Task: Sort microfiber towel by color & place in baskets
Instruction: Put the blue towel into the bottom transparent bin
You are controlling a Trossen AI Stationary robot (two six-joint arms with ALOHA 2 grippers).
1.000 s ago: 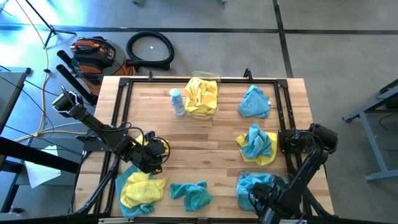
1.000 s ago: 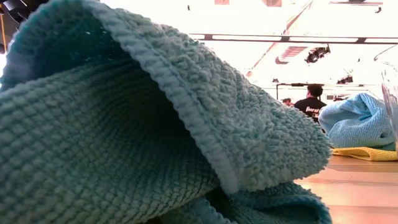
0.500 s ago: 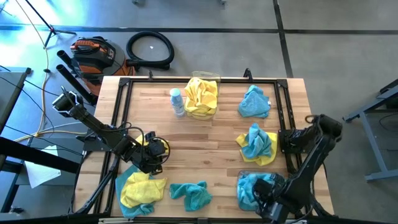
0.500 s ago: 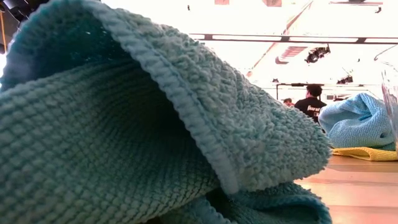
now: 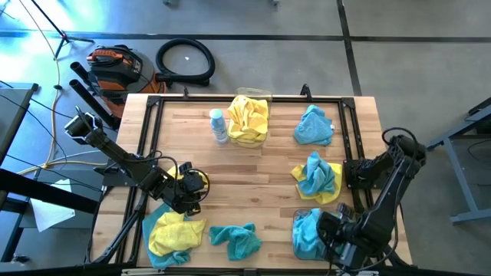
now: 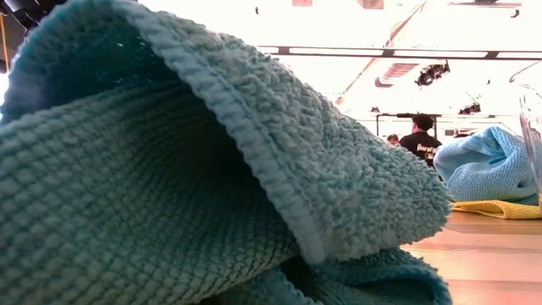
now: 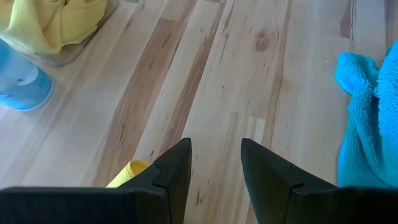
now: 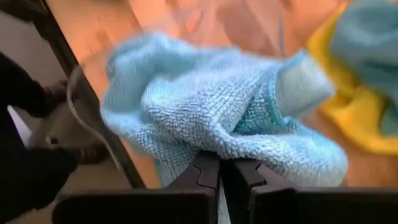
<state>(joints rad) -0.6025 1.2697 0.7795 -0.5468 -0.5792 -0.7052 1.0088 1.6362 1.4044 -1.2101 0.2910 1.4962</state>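
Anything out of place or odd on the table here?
Yes: a teal towel lies right against the low camera, blocking most of its view. Mixed-colour piles remain unsorted on the table.

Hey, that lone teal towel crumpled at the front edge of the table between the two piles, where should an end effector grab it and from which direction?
Pinch the teal towel from straight above, on the raised fold nearest its middle. It lies crumpled with ridges standing up off the table, apart from the yellow towel, so a top-down pinch should catch only it.
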